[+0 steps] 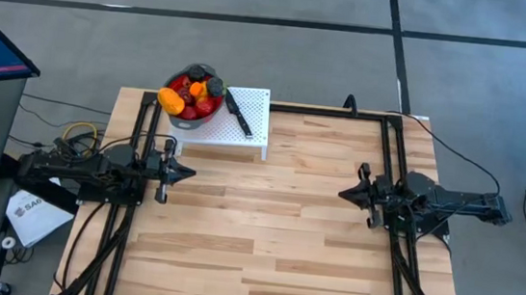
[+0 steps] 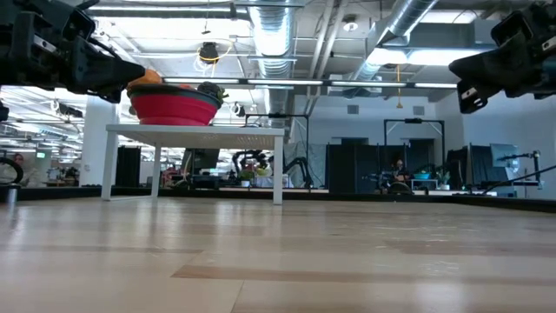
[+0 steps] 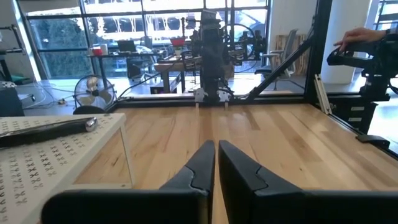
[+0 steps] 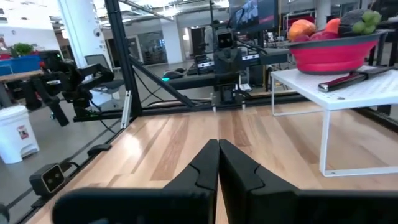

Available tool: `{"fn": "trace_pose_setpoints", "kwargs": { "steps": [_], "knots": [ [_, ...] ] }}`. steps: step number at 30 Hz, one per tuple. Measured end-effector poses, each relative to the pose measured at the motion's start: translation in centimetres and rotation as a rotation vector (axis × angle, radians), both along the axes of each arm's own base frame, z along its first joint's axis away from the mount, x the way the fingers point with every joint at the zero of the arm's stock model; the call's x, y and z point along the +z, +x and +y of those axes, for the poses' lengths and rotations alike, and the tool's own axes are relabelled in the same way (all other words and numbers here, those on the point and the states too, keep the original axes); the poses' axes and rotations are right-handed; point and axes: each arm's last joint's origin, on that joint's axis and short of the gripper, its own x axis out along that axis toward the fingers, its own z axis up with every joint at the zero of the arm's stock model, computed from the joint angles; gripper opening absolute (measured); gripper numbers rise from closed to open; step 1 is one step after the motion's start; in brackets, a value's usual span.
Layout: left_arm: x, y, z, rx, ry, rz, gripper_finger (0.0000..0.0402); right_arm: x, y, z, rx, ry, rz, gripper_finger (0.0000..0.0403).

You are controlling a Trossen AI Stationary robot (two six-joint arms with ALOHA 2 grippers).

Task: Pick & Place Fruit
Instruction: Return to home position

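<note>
- High view, seen from above: the left gripper [image 1: 188, 170] hangs over the left side of the wooden table [image 1: 282, 246], pointing toward the middle.
- Its wrist view shows the two dark fingers [image 3: 202, 163] pressed together with nothing between them.
- The right gripper [image 1: 344, 193] hangs over the table's right side and points back at the left one, with bare wood between them.
- Its fingers [image 4: 205, 160] are also pressed together and hold nothing.
- The low view shows both arms raised well above the tabletop.
- The fruit [image 1: 191, 94] is heaped in a red bowl [image 1: 199, 67] with a grey rim, just beyond the left gripper.
- An oval yellow-orange fruit [image 1: 171, 101] lies at the heap's left edge, its long axis slanting along the rim.
- Round red fruits, a small orange one and a dark one with green on it fill the rest; they show no clear direction.
- The bowl stands on the left end of a white shelf [image 1: 249, 137] at the table's far edge.
- A black-handled knife [image 1: 238, 112] lies flat on the shelf just right of the bowl, its length running roughly front to back.
</note>
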Motion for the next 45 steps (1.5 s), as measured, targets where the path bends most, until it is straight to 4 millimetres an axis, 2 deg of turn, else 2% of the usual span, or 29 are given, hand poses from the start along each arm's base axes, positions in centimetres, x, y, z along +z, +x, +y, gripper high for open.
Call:
{"fn": "trace_pose_setpoints", "kwargs": {
  "steps": [11,17,45],
  "knots": [
    [0.04,0.0,0.0,0.0,0.0,-0.004,0.0017,-0.11,0.02,-0.23,-0.073,-0.085,0.005,0.0006],
    [0.04,0.0,0.0,0.0,0.0,-0.004,0.0017,-0.13,0.02,-0.11,-0.061,0.015,0.014,0.0006],
    [0.11,0.0,0.0,0.0,0.0,-0.011,0.0017,-0.33,0.15,0.05,-0.045,0.018,0.037,0.0006]
  ]
}}
